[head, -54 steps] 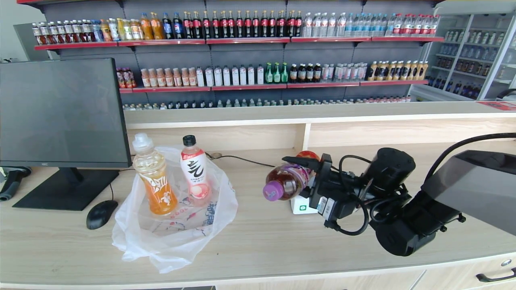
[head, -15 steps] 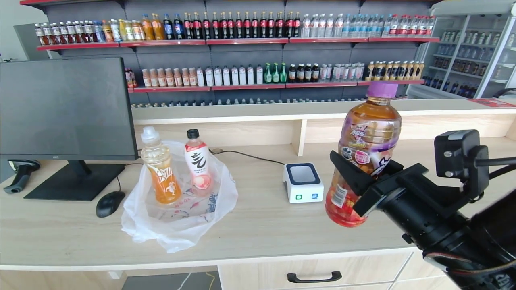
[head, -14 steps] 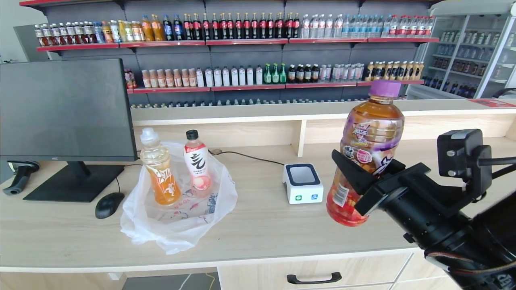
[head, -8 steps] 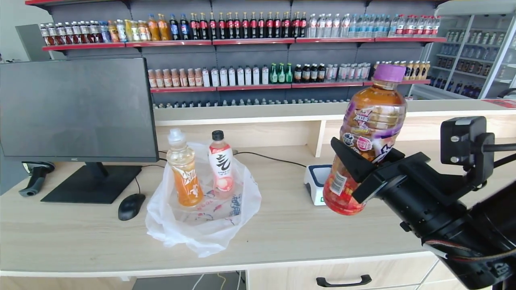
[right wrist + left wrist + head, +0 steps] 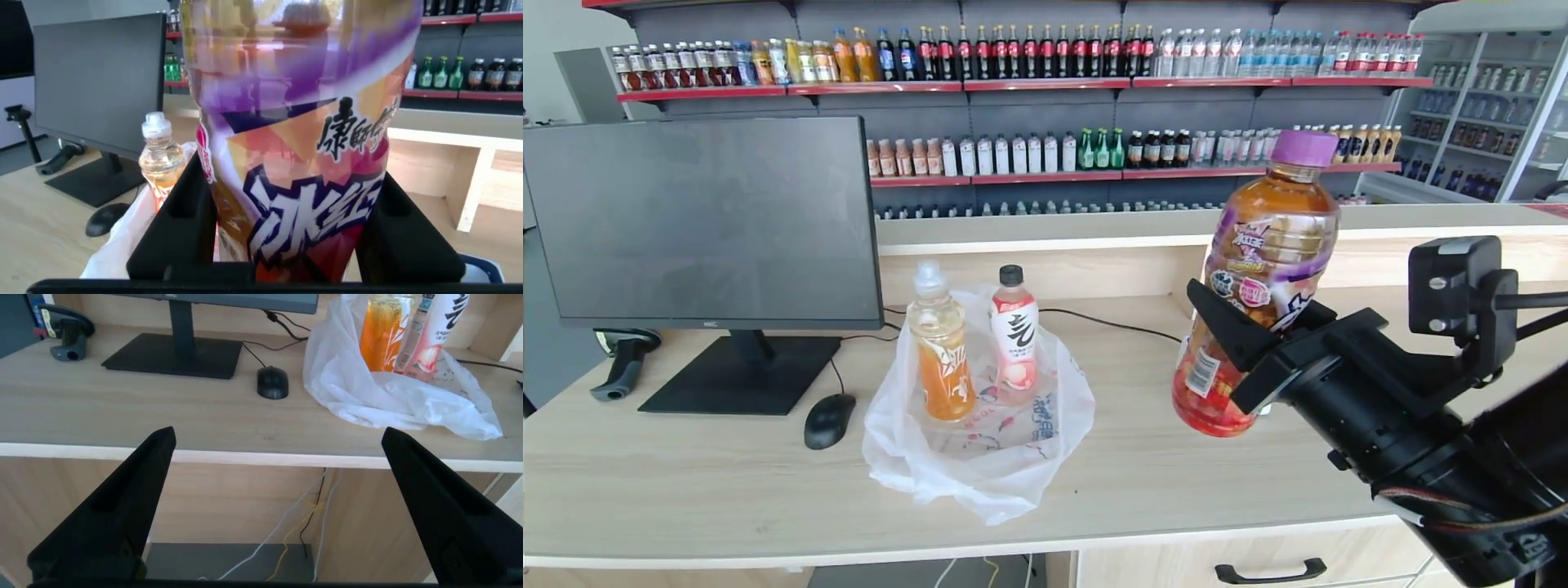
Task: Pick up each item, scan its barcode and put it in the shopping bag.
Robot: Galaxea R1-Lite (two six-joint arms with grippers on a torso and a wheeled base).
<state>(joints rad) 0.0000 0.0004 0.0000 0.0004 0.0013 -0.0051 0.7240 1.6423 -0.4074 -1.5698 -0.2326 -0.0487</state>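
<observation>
Right end effector (image 5: pixel 1258 328) pinches the purple-capped bottle (image 5: pixel 1274 237), held near vertical, cap pointing up.

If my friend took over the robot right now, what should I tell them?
Right gripper: shut on the purple-capped tea bottle, upright above the counter, right of the shopping bag.
Left gripper: open, empty, low in front of the counter.
Done: orange drink bottle and pink-white bottle stand in the bag.
To do: tea bottle into the bag; whether it was scanned cannot be told.
</observation>
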